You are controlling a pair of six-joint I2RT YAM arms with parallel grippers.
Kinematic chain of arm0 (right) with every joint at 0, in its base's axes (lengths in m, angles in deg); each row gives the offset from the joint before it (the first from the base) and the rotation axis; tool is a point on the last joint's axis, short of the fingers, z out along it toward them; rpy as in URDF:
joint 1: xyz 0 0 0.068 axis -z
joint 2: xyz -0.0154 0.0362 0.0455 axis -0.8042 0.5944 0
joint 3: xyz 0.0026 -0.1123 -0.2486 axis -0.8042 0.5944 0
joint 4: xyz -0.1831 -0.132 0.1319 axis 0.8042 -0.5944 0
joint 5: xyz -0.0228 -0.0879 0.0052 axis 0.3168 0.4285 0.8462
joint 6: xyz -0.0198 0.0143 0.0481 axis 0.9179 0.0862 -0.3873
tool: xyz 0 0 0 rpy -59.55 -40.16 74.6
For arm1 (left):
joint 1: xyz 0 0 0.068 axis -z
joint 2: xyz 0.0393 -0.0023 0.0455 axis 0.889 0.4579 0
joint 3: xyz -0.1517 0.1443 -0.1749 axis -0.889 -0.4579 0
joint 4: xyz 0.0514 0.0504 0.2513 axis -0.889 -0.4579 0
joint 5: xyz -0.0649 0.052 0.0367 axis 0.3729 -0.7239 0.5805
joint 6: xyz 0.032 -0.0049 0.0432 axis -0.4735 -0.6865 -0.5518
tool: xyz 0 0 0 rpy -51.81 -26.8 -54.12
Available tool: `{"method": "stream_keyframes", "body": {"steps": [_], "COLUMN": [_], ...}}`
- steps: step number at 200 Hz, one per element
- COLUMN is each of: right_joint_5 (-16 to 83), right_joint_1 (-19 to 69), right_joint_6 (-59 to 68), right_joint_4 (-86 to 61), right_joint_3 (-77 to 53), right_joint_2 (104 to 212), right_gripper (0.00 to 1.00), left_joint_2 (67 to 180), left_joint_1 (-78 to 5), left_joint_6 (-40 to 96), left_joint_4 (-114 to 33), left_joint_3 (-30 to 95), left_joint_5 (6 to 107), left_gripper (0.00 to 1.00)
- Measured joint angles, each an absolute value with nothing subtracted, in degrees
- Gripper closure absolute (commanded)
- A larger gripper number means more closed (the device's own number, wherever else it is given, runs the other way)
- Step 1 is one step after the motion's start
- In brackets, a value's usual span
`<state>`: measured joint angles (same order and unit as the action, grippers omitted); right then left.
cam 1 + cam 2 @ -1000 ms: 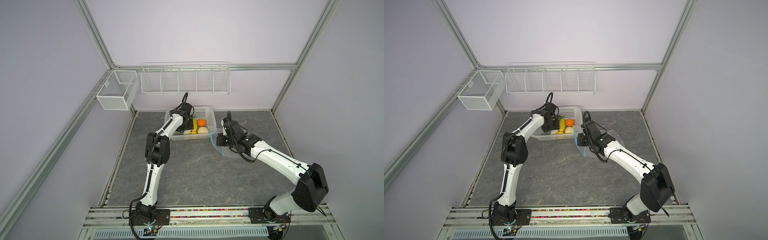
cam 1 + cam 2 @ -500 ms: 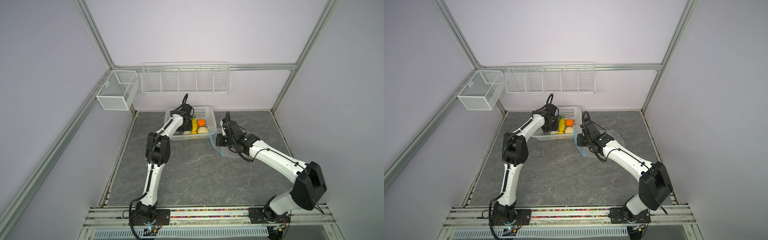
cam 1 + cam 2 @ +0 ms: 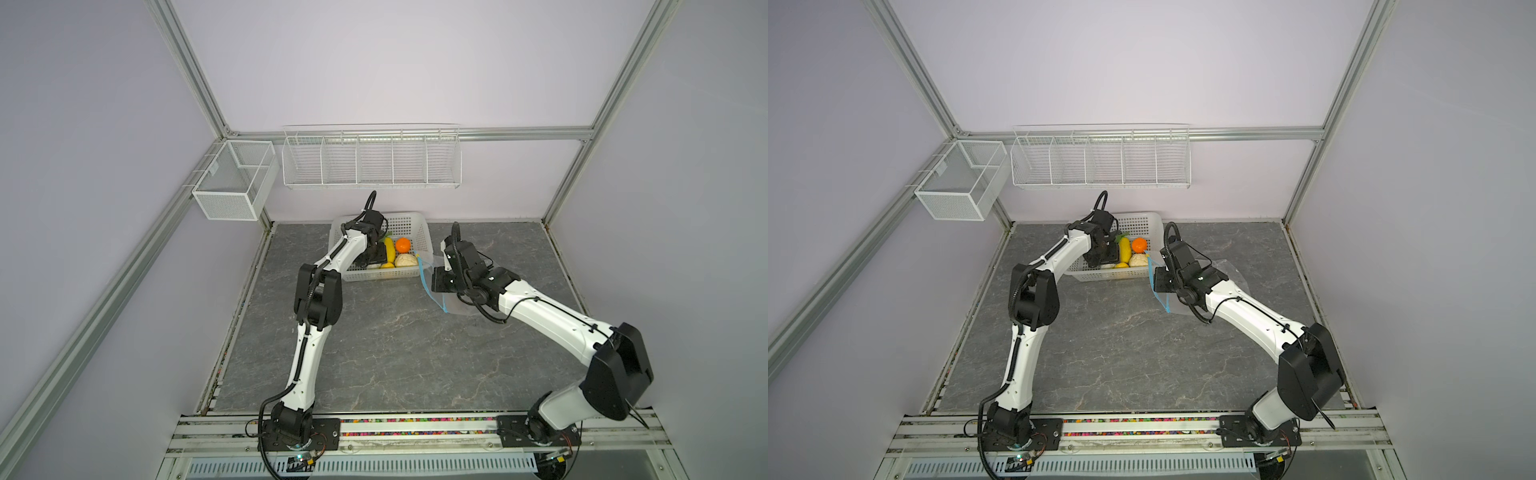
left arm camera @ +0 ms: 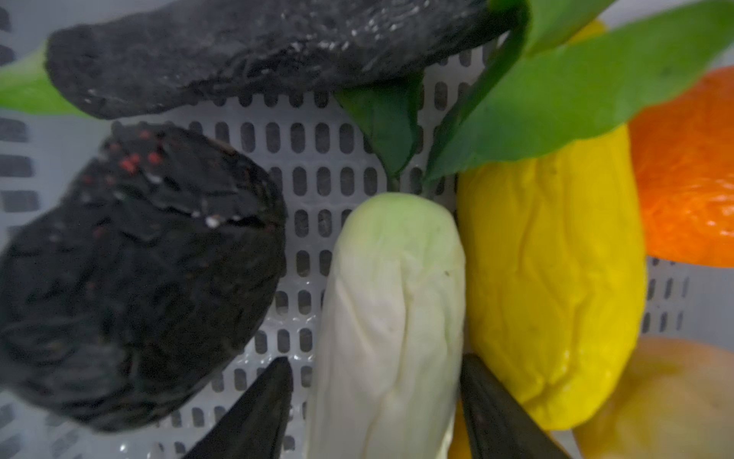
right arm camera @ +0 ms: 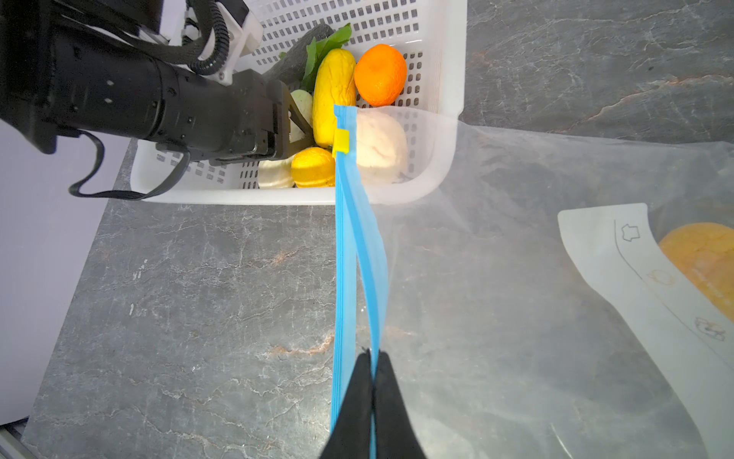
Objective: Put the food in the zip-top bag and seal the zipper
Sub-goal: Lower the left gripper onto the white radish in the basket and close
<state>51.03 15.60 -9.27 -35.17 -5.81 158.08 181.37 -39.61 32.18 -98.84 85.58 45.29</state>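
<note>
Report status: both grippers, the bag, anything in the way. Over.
Left gripper open, straddling white vegetable in basket. Right gripper shut on zipper, mouth parted. One yellow-orange piece inside bag. Nothing blocking.

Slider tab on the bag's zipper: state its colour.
Yellow slider tab, on the light-blue zipper; clearest in the right wrist view.

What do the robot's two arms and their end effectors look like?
The left arm and right arm share one look: glossy white tubular links, chunky black joint housings, black bases bolted to a metal rail. Black cables run along them, a ribbed one looping at each wrist. The left end effector and right end effector have dark fingers tapering to points.
</note>
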Motion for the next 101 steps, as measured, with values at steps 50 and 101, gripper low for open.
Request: {"method": "stream_keyframes", "body": {"steps": [50, 101], "right_joint_5": [51.05, 51.03], "right_joint_1": [15.57, 15.57], "right_joint_6": [-9.27, -9.27], "right_joint_4": [-35.19, -35.19], "right_joint_3": [-5.83, -5.83], "right_joint_2": [158.08, 158.08], "right_gripper": [0.94, 0.94], "left_joint_2": [182.2, 182.2], "left_joint_1": [-39.96, -39.96], "left_joint_6": [32.29, 32.25], "left_joint_4": [-98.57, -98.29], "left_joint_3": [86.76, 86.97], "left_joint_5": [45.9, 46.12], "left_gripper": [0.41, 0.49]}}
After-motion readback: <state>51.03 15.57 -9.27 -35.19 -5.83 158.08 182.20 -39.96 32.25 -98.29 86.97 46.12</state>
